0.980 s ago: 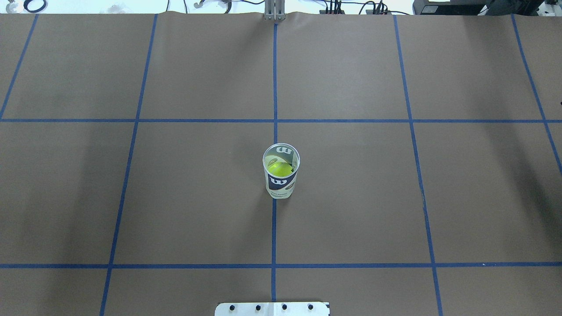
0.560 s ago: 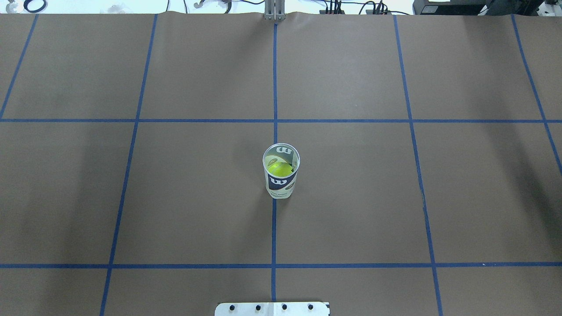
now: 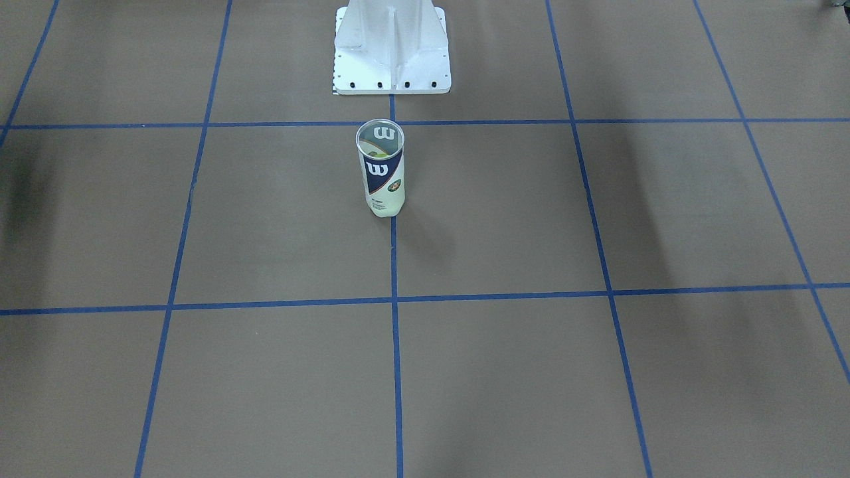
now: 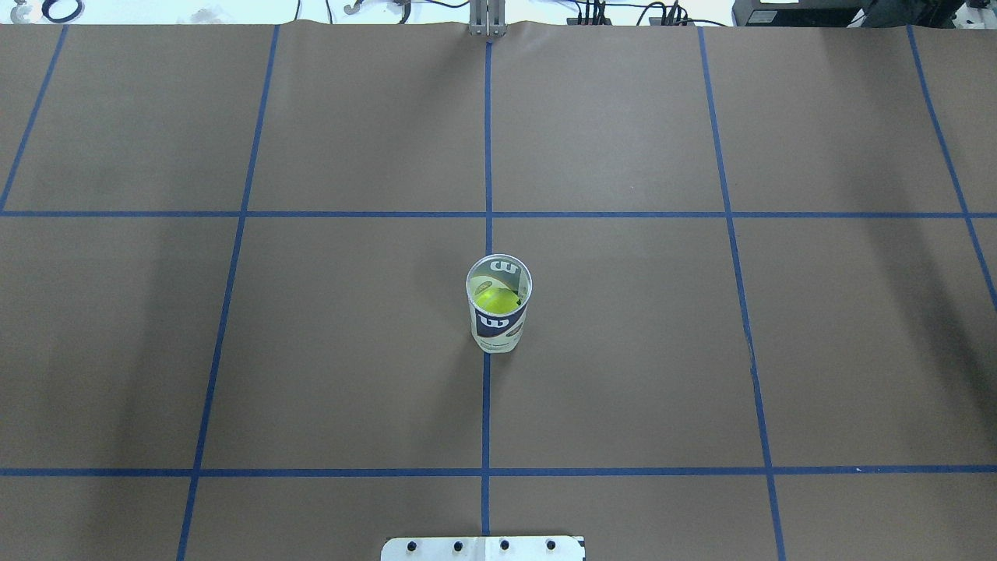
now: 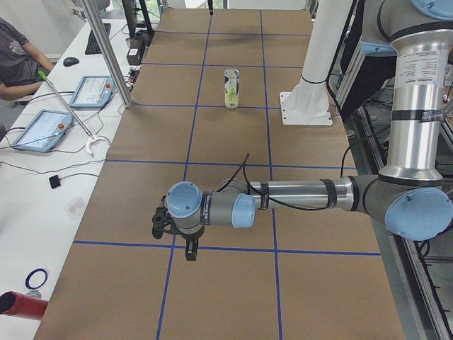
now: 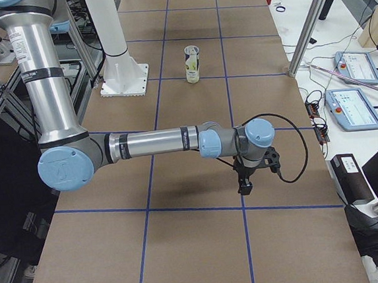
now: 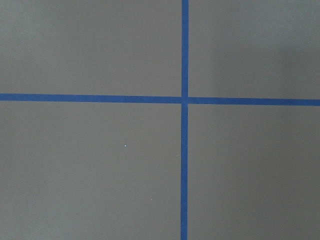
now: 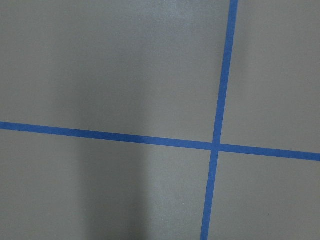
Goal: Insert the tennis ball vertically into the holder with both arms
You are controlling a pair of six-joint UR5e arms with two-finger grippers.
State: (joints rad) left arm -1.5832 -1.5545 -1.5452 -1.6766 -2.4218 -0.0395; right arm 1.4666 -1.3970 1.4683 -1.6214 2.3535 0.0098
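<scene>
The left gripper [image 5: 190, 248] hangs fingers-down well above the brown-papered table [image 4: 234, 351], at the end of the left arm [image 5: 297, 196], which is stretched out level. It shows only in the side view, so whether it is spread or closed cannot be told; nothing is seen in its grasp. The right gripper [image 6: 245, 181] hangs the same way on the right arm [image 6: 153, 143], and its opening cannot be told either.

The holder [image 4: 498, 312] stands upright on the table between the two grippers, well apart from each, with its open top facing up. The tennis ball [image 4: 497, 298] sits inside it, its yellow-green showing through the silver rim. The white pedestal base [image 3: 392, 60] stands near the holder on the robot's side.

Each wrist camera looks straight down on bare paper and a crossing of blue tape lines [image 7: 184, 100].
</scene>
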